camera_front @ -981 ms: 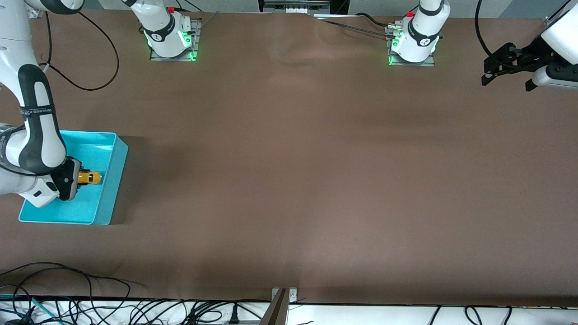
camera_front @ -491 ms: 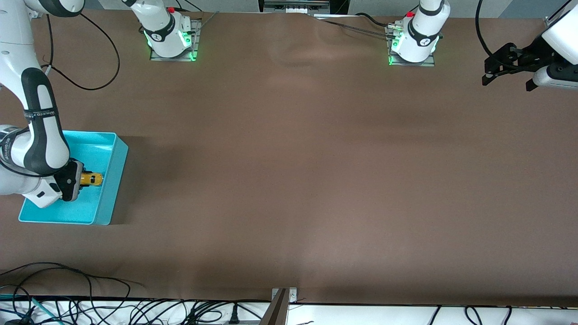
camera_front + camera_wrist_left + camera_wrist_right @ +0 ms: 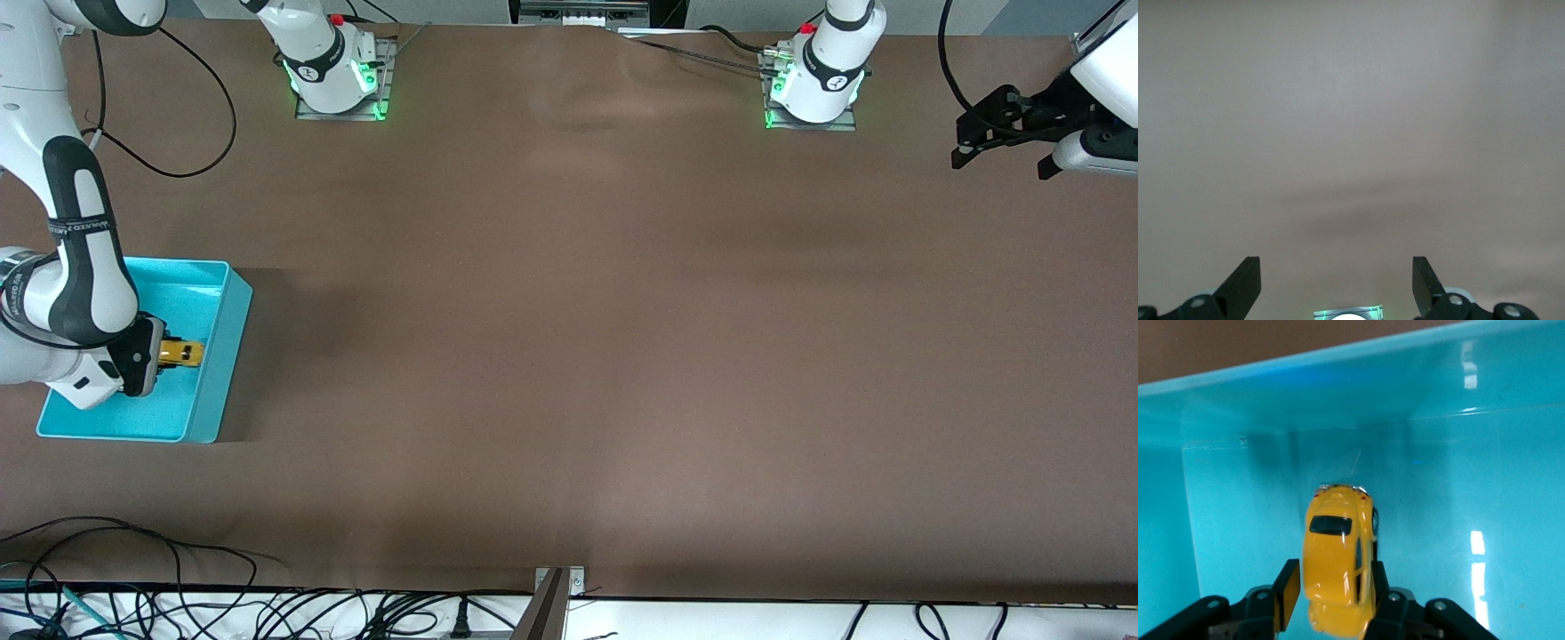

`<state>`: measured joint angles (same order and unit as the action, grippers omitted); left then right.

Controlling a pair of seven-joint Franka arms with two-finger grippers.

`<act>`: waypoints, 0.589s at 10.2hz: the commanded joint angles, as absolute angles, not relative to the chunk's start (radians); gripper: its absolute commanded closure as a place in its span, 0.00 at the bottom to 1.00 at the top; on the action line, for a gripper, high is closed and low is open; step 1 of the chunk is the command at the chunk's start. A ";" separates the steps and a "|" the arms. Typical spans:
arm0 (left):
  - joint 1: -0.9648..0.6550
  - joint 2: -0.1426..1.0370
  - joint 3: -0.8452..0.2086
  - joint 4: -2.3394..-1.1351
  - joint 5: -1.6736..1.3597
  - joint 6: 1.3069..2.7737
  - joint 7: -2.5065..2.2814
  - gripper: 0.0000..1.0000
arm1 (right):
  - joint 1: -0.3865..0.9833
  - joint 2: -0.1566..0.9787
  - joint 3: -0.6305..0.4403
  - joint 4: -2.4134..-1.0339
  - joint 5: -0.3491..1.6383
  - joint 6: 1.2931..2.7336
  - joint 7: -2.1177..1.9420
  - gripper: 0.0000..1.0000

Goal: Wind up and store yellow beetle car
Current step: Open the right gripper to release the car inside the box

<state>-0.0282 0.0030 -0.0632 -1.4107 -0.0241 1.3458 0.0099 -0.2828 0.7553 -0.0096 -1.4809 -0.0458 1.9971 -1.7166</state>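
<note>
Inside the turquoise plastic bin (image 3: 218, 347), my right gripper (image 3: 1331, 597) flanks the tiny yellow beetle car (image 3: 1337, 561), fingers just parting, car's length pointing away from my wrist; my left gripper (image 3: 1000, 142) waits spread wide.

A robotics laboratory: two white arm bases (image 3: 336, 67) glowing green are bolted to a brown-covered table (image 3: 569, 356), with loose black cables (image 3: 160, 604) and a metal post (image 3: 462, 627) crowding its camera-side edge.
</note>
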 commanded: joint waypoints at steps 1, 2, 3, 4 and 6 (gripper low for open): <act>-0.026 0.005 -0.061 -1.388 -0.032 1.325 0.005 0.00 | -0.293 0.741 0.000 -1.494 -0.045 1.997 -1.738 0.32; -0.026 0.005 -0.063 -1.388 -0.032 1.325 0.005 0.00 | -0.293 0.738 0.000 -1.491 -0.044 1.996 -1.736 0.26; -0.026 0.005 -0.061 -1.388 -0.032 1.325 0.005 0.00 | -0.293 0.727 0.002 -1.490 -0.044 1.988 -1.736 0.23; -0.026 0.006 -0.061 -1.388 -0.032 1.325 0.005 0.00 | -0.291 0.709 0.005 -1.485 -0.041 1.958 -1.729 0.21; -0.026 0.005 -0.063 -1.388 -0.032 1.325 0.005 0.00 | -0.288 0.649 0.008 -1.483 -0.011 1.890 -1.682 0.16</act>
